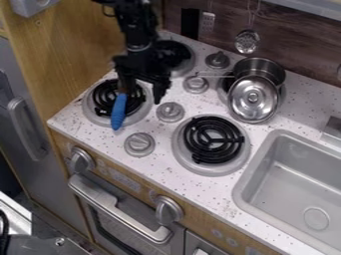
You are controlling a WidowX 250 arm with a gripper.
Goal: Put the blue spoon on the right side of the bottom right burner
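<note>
Evidently, my pincer stands with its two sides apart, and the blue spoon, lying over the bottom left burner at seven o'clock from me, could skid if I close off-centre.

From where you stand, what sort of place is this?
It looks like a small kitchen, quite possibly a toy one: there is a stove burner with a black coil, a grey sink beside it, and an oven handle along the front.
</note>
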